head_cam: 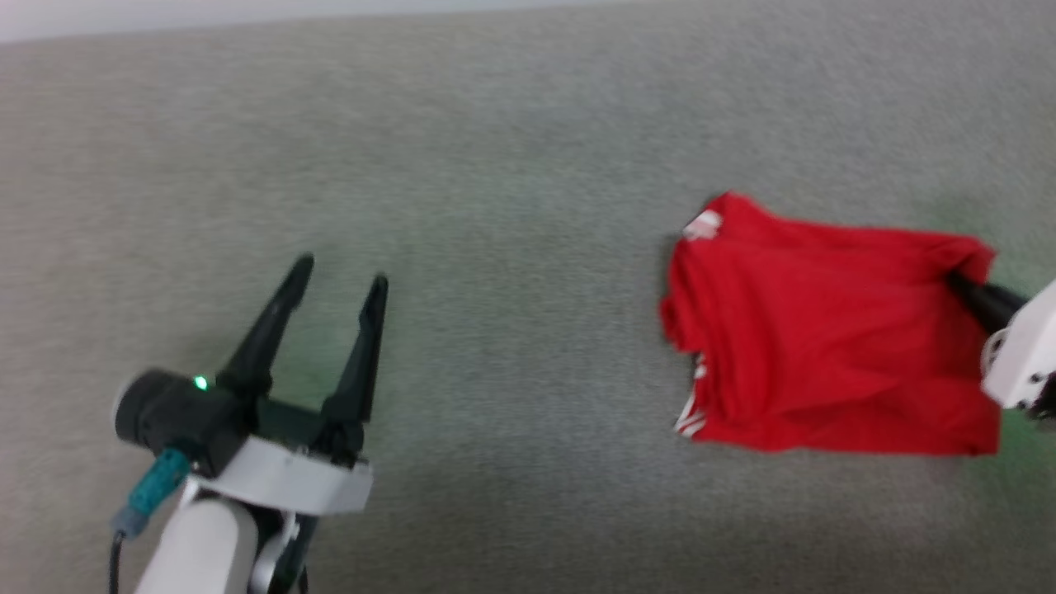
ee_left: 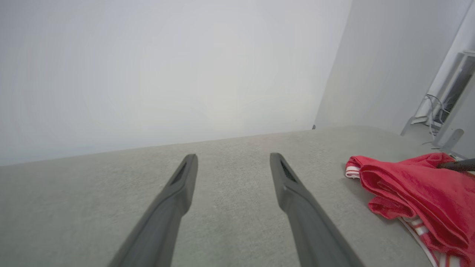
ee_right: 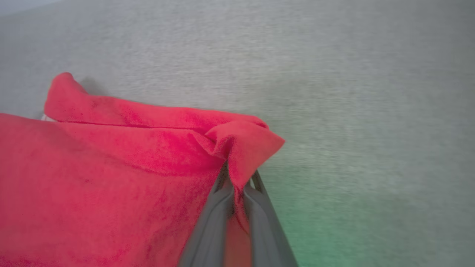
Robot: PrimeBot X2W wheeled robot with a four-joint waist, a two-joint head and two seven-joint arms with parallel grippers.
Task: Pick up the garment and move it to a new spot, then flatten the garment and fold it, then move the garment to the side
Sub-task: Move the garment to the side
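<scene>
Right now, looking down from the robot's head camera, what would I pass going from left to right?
First the left gripper, open → grey surface → garment, crumpled → right gripper, shut on the garment's right corner.

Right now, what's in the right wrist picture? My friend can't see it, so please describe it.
The right gripper is pinched shut on a corner of the red garment, its two dark fingers rising from the bottom edge. The garment lies bunched to the left on a grey surface.
</scene>
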